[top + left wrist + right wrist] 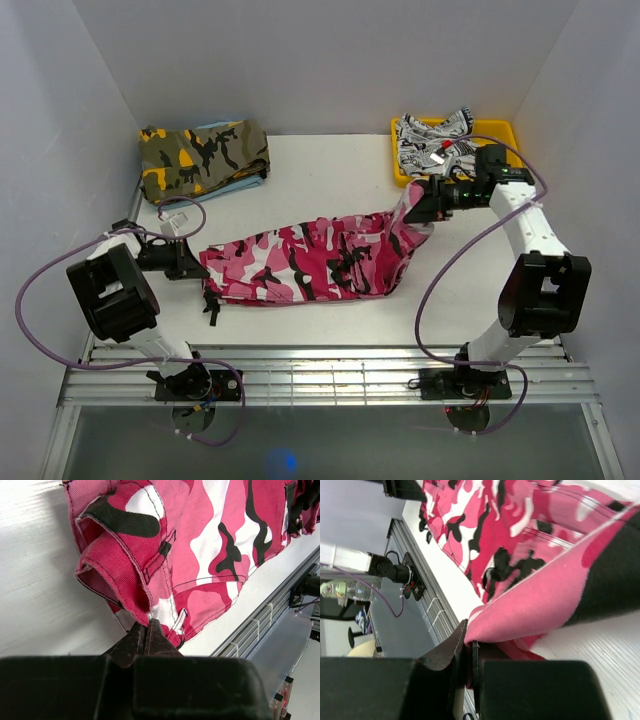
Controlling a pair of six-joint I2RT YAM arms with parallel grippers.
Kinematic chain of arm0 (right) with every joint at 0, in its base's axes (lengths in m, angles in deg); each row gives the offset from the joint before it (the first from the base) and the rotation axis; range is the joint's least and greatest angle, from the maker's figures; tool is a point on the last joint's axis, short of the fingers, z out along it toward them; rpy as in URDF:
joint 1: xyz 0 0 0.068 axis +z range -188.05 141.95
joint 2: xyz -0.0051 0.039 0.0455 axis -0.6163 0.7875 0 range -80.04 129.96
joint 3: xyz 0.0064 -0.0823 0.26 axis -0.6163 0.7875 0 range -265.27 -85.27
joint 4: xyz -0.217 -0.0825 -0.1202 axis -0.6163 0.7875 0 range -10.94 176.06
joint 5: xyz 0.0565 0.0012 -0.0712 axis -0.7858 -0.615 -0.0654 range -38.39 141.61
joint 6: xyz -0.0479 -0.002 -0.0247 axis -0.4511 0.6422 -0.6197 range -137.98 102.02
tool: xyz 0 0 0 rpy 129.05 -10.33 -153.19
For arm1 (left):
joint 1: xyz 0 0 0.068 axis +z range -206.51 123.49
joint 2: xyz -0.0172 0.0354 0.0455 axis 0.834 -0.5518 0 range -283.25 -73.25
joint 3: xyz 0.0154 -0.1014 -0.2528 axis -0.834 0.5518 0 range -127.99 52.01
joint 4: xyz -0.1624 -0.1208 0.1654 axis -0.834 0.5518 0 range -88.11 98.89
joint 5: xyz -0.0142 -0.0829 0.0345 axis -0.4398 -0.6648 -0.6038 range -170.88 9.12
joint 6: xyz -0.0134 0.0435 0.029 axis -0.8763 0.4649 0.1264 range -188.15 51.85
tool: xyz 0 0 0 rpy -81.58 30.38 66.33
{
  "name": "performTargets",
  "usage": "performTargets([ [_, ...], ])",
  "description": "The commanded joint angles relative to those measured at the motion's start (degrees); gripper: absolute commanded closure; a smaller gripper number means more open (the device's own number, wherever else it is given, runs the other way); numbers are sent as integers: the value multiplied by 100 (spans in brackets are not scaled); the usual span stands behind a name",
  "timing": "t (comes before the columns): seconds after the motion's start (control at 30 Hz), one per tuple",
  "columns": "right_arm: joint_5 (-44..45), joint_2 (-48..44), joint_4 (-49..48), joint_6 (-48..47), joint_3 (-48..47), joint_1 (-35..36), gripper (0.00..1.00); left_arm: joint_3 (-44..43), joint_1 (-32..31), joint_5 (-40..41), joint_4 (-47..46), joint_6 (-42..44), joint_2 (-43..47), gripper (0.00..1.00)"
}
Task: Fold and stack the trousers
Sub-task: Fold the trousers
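**A:** Where are the long cloth trousers in pink, white and black camouflage print [310, 262] now?

**B:** They lie across the middle of the white desk [330, 170], running from about 9 o'clock to about 2 o'clock in the top view. The left jaws are clenched on the edge at the 9 o'clock end. The right jaws are clenched on the hem at the 2 o'clock end and hold it raised off the desk.

**A:** Why is it held at both ends?

**B:** I think it is to keep the cloth long and flat, so one end can be carried over the other for a fold. No fold across the length is made yet, I judge.

**A:** And the other things?

**B:** The folded olive-and-orange camouflage garment [203, 155] is at 11 o'clock. The yellow plastic tray [500, 130] with the white black-printed garment [432, 140] is at 1 o'clock, near the right jaws. A careless sweep could catch it.
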Motion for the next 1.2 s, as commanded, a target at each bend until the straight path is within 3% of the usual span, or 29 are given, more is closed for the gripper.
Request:
performTargets([
  [0.0,195,-501,-2230,1895,268,821,92,7,-74,-228,-101,-18,109,100],
  [0.17,476,-247,-3237,3047,93,2006,92,-36,-83,-131,-180,-168,-67,100],
  [0.47,1153,965,-3493,3067,-722,3520,92,-125,-92,-228,-128,-370,-243,100],
  [0.67,1347,1704,-3493,3242,-1821,4170,92,-72,-92,-316,75,-344,-269,100],
  [1.17,1435,3040,-4170,3893,-2869,5050,92,-204,-92,-526,-22,-809,-796,100],
])
